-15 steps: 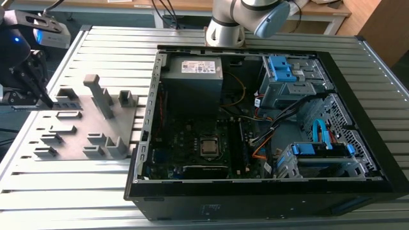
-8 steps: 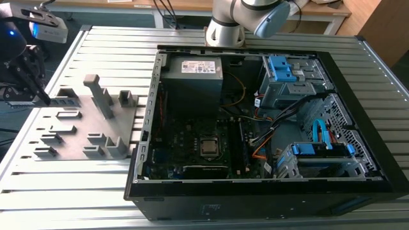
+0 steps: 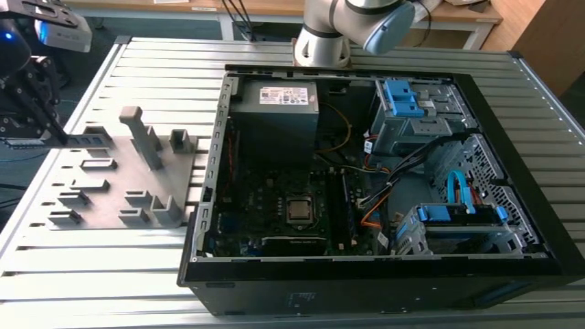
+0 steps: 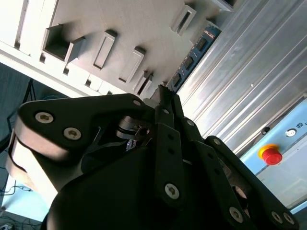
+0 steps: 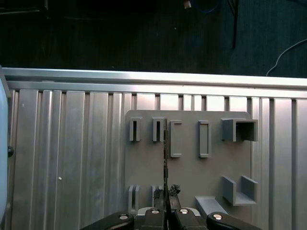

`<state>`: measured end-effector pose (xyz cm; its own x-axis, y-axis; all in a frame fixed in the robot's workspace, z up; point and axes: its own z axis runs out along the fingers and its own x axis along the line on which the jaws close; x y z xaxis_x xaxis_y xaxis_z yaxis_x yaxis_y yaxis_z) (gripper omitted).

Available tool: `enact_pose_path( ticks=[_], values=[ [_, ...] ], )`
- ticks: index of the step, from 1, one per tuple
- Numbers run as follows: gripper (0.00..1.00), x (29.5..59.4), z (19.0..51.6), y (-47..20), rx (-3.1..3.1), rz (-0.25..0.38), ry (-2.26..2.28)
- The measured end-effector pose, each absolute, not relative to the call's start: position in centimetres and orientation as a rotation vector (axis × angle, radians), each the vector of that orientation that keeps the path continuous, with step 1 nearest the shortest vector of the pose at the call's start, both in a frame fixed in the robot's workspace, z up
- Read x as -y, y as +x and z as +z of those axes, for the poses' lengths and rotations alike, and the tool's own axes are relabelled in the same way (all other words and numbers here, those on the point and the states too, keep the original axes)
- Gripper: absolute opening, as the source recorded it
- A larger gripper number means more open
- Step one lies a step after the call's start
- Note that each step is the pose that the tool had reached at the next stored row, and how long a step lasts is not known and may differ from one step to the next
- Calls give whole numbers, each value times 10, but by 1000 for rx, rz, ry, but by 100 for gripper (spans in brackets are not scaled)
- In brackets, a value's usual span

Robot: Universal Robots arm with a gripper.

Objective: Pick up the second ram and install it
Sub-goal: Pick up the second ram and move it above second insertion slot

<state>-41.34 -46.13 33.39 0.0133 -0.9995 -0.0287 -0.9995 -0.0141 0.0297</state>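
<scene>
We've got the hand (image 5: 166, 211) shut tight on the second ram (image 5: 165, 158), held edge-on over the grey fixture plate (image 5: 192, 172) on the slatted counter (image 5: 72, 158), prob. to keep its contact edge free for the PC case (image 3: 384, 277).

Blue-green second ram (image 4: 195, 51) w/ blk chips, grey fixture plate (image 5: 192, 172), ribbed silver table (image 5: 72, 143).

The jaws hide only the middle of the second ram (image 4: 194, 53).
</scene>
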Motion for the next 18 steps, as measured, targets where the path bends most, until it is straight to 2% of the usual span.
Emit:
enact_pose_path(
  ticks=[11, 18],
  values=[
    [14, 461, 351, -413, 2205, -65, 2236],
    [14, 461, 373, -413, 2205, -66, 2236]
  ],
)
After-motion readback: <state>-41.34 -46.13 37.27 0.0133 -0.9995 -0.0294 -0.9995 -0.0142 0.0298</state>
